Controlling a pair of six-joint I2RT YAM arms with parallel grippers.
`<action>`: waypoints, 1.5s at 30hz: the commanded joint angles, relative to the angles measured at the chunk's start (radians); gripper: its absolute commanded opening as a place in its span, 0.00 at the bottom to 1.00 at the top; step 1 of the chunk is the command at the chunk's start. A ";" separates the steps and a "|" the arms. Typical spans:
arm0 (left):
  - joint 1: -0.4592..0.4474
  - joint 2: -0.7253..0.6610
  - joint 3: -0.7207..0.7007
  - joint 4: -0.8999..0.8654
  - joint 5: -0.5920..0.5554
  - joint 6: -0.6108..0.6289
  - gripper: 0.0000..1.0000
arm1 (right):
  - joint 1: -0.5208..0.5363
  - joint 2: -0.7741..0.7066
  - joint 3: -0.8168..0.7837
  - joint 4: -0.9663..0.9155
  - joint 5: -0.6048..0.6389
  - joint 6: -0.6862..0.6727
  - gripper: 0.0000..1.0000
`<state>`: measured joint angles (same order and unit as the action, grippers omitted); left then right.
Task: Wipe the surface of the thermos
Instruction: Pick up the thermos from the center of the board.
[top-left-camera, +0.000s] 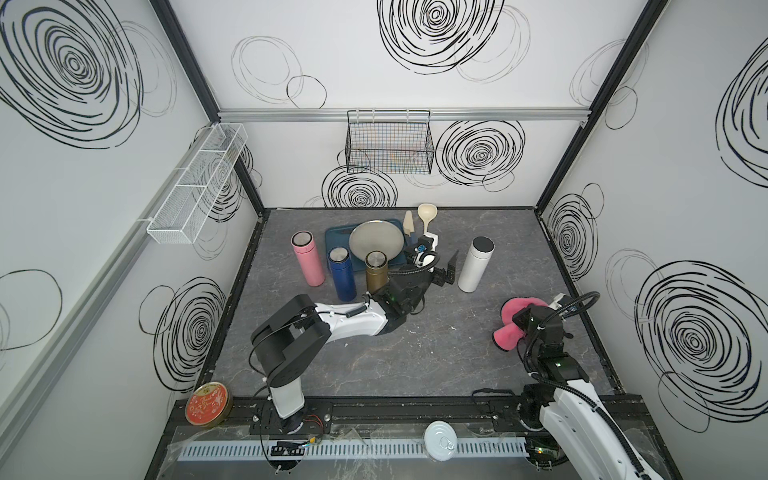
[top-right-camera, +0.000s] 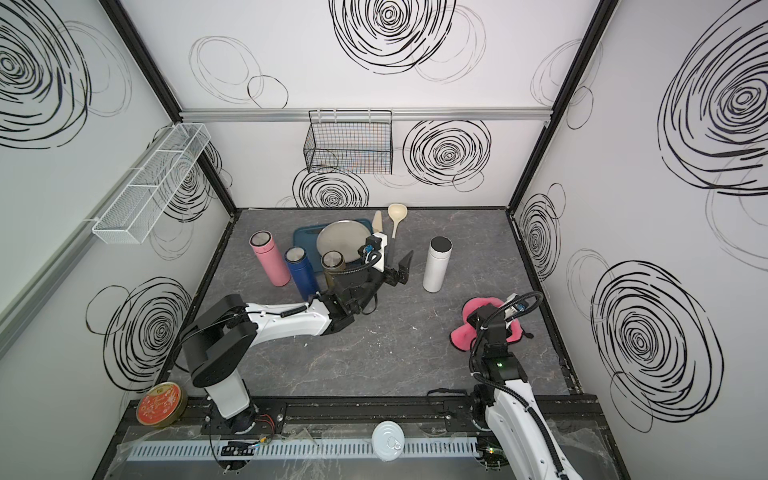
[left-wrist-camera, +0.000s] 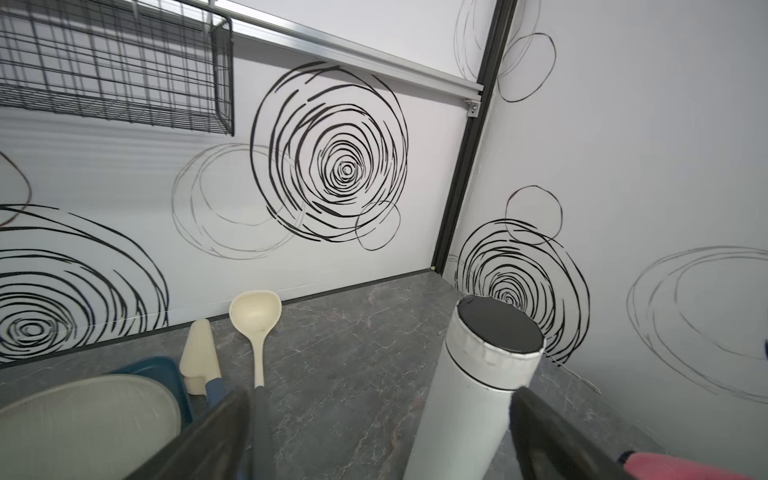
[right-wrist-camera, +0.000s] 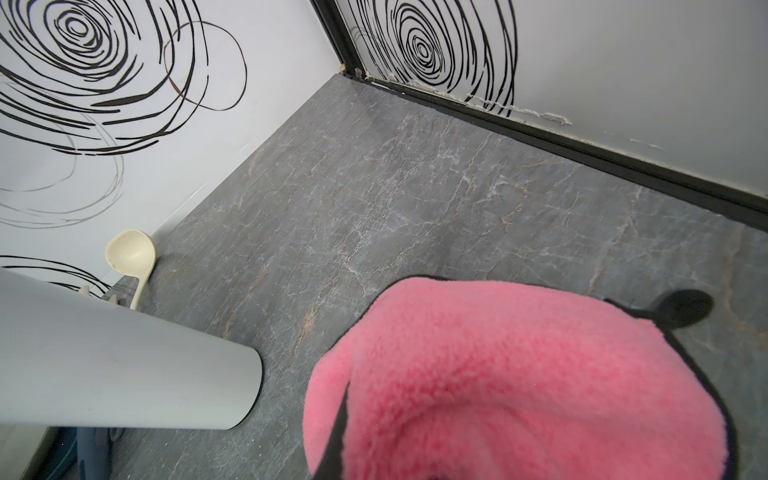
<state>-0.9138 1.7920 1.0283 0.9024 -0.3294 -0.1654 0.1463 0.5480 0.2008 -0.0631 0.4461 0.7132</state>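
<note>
Two arms; left tool (left-wrist-camera: 380, 399) spread wide just beside the upright thermos (top-left-camera: 476, 266), which stands to its right. Right tool (top-left-camera: 521, 324), pinching the cloth (top-left-camera: 509, 309), is farther, nearer the front.

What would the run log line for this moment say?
left jaws: open, short of white thermos | right jaws: shut on pink cloth | cloth-thermos contact: none
</note>
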 joint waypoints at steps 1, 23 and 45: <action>-0.001 0.035 0.053 0.027 0.068 -0.046 0.99 | 0.000 -0.012 -0.002 0.031 0.002 -0.005 0.00; -0.017 0.274 0.243 0.058 0.225 -0.019 0.99 | 0.002 -0.006 -0.003 0.042 0.000 -0.011 0.00; -0.046 0.538 0.661 -0.157 0.115 -0.023 0.99 | 0.007 0.000 -0.001 0.044 -0.003 -0.015 0.00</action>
<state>-0.9550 2.2986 1.6344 0.7475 -0.1802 -0.1997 0.1482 0.5510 0.2008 -0.0433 0.4404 0.7040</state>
